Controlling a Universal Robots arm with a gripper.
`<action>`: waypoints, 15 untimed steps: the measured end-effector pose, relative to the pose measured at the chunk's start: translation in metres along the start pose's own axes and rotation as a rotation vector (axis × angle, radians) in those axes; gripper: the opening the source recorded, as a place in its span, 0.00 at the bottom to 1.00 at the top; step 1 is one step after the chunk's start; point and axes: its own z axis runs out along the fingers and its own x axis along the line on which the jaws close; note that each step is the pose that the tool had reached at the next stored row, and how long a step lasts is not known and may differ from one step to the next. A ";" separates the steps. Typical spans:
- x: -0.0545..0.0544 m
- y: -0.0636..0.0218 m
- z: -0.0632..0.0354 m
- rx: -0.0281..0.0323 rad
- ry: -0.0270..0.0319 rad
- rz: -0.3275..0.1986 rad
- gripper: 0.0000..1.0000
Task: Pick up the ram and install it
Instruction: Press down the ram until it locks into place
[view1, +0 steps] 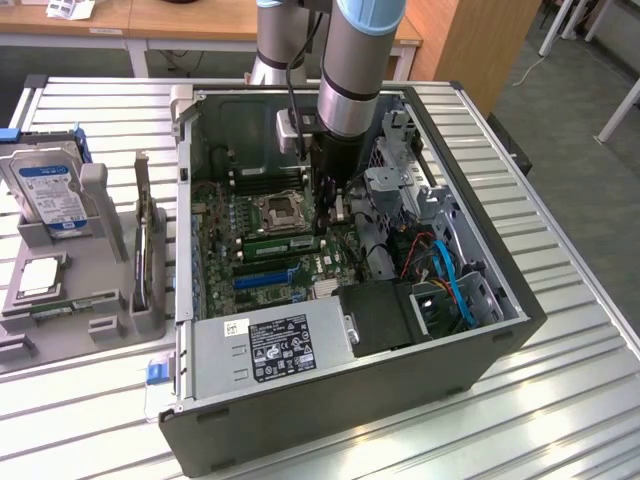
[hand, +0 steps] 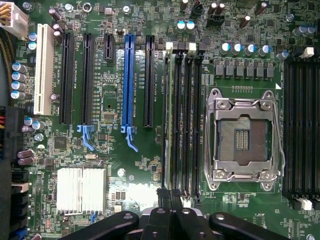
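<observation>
Green ram (hand: 167, 120) stands thin in its black slot; jaws together, gripper (hand: 170, 197) over its end; blue-labelled drive (view1: 50, 190) on ribbed table (view1: 560, 330).

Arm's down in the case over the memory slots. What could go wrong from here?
1. The shut fingers sit at one end of the ram. Pressing there could seat it unevenly, leaving the far end high.
2. The open CPU socket lies beside the memory slots. A sideways slip could hit its exposed contacts.
</observation>
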 end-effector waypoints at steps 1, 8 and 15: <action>0.000 0.0000 0.0000 0.0000 0.0000 0.000 0.10; 0.000 -0.0001 0.0031 0.0000 -0.0001 0.000 0.10; 0.000 -0.0002 0.0042 0.0000 0.0000 0.000 0.10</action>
